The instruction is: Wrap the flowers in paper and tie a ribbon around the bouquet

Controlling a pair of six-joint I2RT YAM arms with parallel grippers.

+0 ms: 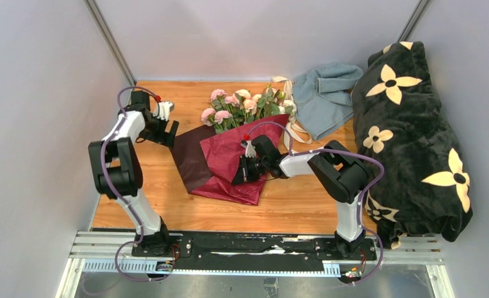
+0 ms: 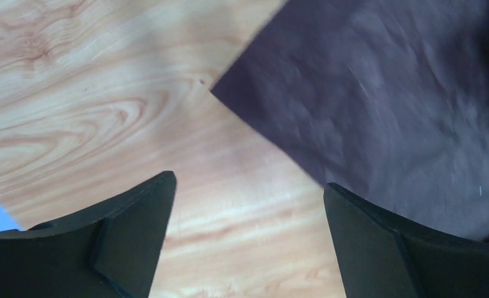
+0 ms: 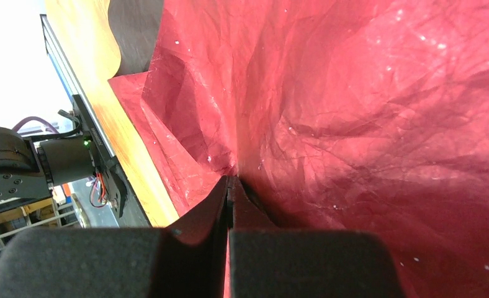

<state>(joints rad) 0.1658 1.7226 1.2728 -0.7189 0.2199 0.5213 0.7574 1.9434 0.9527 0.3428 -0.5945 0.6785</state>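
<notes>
paper (image 3: 366, 112) pinched by right tool (image 3: 229, 181), left tool (image 2: 248, 183) spread wide.

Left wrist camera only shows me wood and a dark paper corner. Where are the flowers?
Observer: The flowers lie at the far end of the paper, blooms toward the back wall.
Operator: What's the other arm doing?
Observer: The right end effector is shut, pinching a fold of the paper.
Operator: Where's the ribbon?
Observer: A cream ribbon lies between the flowers and a blue cloth.
</notes>
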